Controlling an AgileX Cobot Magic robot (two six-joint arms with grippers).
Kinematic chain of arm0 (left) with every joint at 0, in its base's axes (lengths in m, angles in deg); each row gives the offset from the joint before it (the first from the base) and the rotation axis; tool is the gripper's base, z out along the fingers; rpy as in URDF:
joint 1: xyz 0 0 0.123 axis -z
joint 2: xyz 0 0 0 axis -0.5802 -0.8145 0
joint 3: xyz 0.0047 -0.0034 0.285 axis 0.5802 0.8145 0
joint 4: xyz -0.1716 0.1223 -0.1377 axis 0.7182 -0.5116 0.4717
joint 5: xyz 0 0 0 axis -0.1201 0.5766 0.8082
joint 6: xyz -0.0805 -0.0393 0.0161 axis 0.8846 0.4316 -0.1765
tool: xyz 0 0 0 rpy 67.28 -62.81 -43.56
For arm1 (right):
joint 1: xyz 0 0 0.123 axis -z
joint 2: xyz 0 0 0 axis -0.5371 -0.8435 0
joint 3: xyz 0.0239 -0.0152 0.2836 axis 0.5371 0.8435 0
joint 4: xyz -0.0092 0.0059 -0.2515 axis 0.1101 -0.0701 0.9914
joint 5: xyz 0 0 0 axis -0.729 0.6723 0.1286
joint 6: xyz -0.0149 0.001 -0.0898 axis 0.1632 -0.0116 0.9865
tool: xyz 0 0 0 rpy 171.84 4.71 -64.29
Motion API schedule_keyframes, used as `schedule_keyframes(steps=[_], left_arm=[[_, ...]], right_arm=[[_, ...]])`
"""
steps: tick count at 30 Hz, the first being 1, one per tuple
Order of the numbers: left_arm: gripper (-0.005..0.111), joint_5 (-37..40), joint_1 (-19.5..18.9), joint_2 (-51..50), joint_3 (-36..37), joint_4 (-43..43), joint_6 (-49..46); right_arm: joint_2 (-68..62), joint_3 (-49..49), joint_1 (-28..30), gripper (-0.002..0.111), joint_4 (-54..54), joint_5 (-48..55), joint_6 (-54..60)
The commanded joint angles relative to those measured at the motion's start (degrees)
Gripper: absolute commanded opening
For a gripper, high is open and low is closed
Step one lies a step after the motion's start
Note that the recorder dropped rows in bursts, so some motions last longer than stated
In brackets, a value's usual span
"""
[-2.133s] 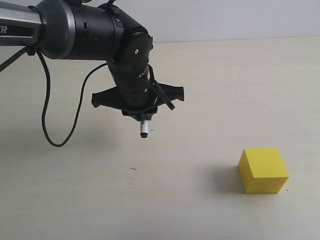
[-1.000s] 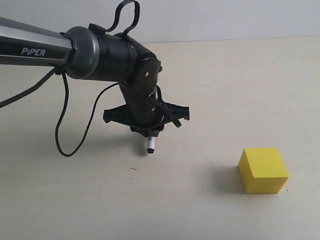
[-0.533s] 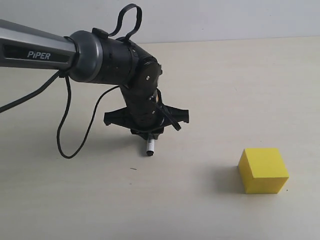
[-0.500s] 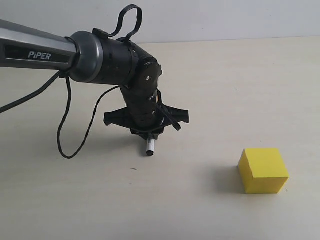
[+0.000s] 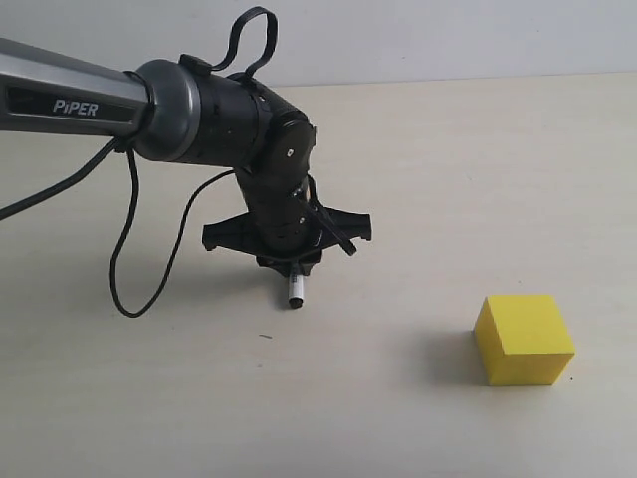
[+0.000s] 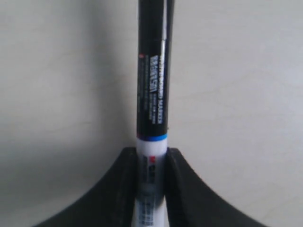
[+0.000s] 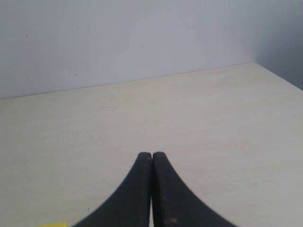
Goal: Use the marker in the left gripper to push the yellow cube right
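The yellow cube (image 5: 524,338) rests on the pale table (image 5: 448,179) at the lower right. My left gripper (image 5: 291,263) hangs well to its left, shut on the marker (image 5: 296,290), which is held about level, touching or just above the table. In the left wrist view the marker (image 6: 152,94) runs out from between the closed jaws of the left gripper (image 6: 151,156), black cap away, white barrel clamped. My right gripper (image 7: 151,156) is shut with nothing in it. A sliver of the yellow cube (image 7: 53,224) shows at that view's edge.
A loose black cable (image 5: 129,269) droops from the left arm (image 5: 90,95) down to the table on the left. A pale wall (image 5: 448,35) rises behind the table's far edge. Bare tabletop lies between marker and cube.
The left arm came down and slightly right, lowering the marker to the table. Over the last half second it has barely shifted. The cube has not moved.
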Motion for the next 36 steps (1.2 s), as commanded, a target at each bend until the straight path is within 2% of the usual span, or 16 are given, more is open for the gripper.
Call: schedule_keyframes(steps=[1,3,5,6,7,8,9,10,13,22,24,26,29,32,36], left_arm=[[0.000,0.4,-0.2,-0.2,-0.1,-0.1,0.4],[0.000,0.4,-0.2,-0.2,-0.1,-0.1,0.4],[0.006,0.4,-0.1,-0.2,-0.1,-0.1,0.3],[0.016,0.4,-0.1,-0.2,-0.1,-0.1,0.3],[0.022,0.4,-0.1,-0.2,-0.1,-0.1,0.3],[0.034,0.4,-0.1,-0.2,-0.1,-0.1,0.3],[0.039,0.4,-0.1,-0.2,-0.1,-0.1,0.1],[0.049,0.4,-0.1,-0.2,-0.1,-0.1,-0.1],[0.055,0.3,-0.3,0.0,-0.1,-0.1,-0.2],[0.054,1.1,0.2,5.6,-0.1,0.2,-9.7],[0.044,1.6,0.9,7.0,-0.1,0.2,-12.5],[0.029,1.8,1.7,8.2,-0.1,0.2,-15.3],[-0.001,0.6,3.1,11.0,0.8,0.0,-17.7],[0.000,-5.8,5.6,14.7,5.1,-0.2,-20.3],[0.000,-24.6,9.9,21.3,17.2,-1.7,-21.4]], right_arm=[[0.3,0.3,0.4,0.000,0.0,-0.3,0.0],[0.3,0.3,0.4,0.000,0.0,-0.3,0.0],[0.3,0.3,0.4,0.000,0.0,-0.3,0.0],[0.3,0.3,0.4,0.000,0.0,-0.3,0.0],[0.3,0.3,0.4,0.000,0.0,-0.3,0.0],[0.3,0.3,0.4,0.000,0.0,-0.3,0.0],[0.3,0.3,0.4,0.000,0.0,-0.3,0.0],[0.3,0.3,0.4,0.000,0.0,-0.3,0.0],[0.3,0.3,0.4,0.000,0.0,-0.3,0.0],[0.3,0.3,0.4,0.000,0.0,-0.3,0.0],[0.3,0.3,0.4,0.000,0.0,-0.3,0.0],[0.3,0.3,0.4,0.000,0.0,-0.3,0.0],[0.3,0.3,0.4,0.000,0.0,-0.3,0.0],[0.3,0.3,0.4,0.000,0.0,-0.3,0.0],[0.3,0.3,0.4,0.000,0.0,-0.3,0.0]])
